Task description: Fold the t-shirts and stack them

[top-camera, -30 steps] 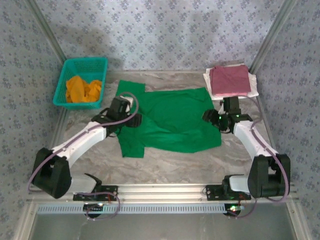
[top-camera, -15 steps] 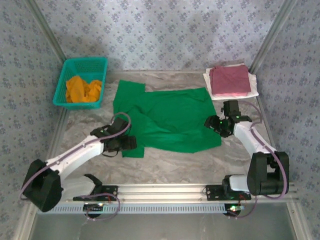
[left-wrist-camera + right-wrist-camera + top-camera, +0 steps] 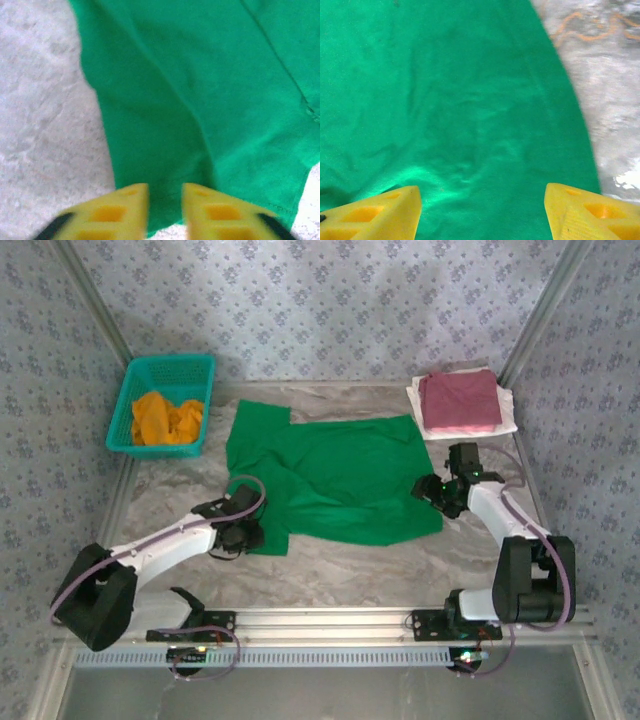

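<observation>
The bright green cotton t-shirt [image 3: 340, 475] lies spread flat in the middle of the grey marbled counter [image 3: 350, 575], one sleeve pointing toward the far-left corner. The step in hand looks like taking hold of it for the first fold.

The left gripper [image 3: 165, 192] sits low at the shirt's near-left corner. Its yellow fingers are drawn almost together, and the cloth lies flat beneath them, not yet pinched. To do this well, that pinch should catch both layers of the hem. Lifting should wait until the other side is held too, so the cloth rises evenly without dragging.

The right gripper [image 3: 482, 195] is spread wide and holds nothing. It hangs just above the shirt's right edge and needs to come down on that edge before closing.

The left arm reaches forward, stretched low along the counter. The right arm is bent at the elbow, with its wrist angled inward toward the shirt.
</observation>
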